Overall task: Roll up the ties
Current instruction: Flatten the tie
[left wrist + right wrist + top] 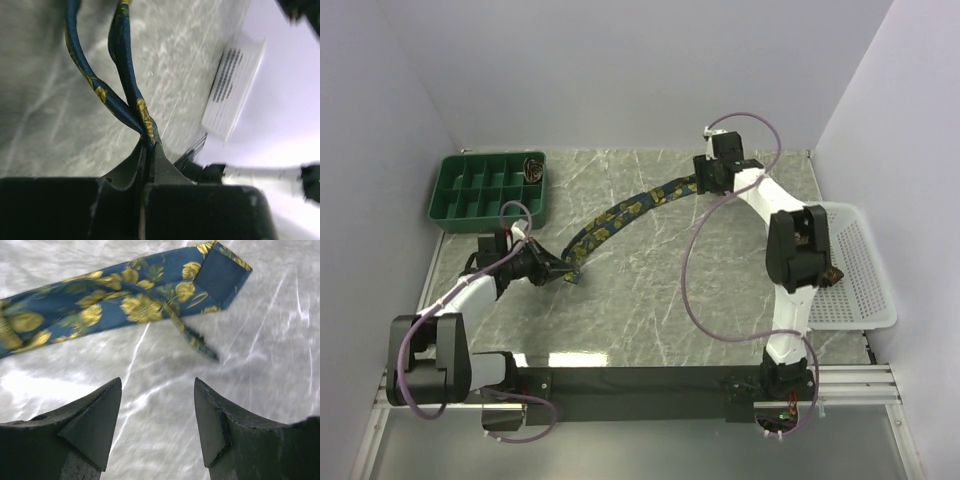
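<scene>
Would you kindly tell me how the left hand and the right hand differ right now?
The left hand is shut, pinching the navy tie; the right hand is open, holding nothing. The left hand sits near the green tray; the right hand is farther back, by the tie's wide end. Both are at ends of that one tie.
</scene>
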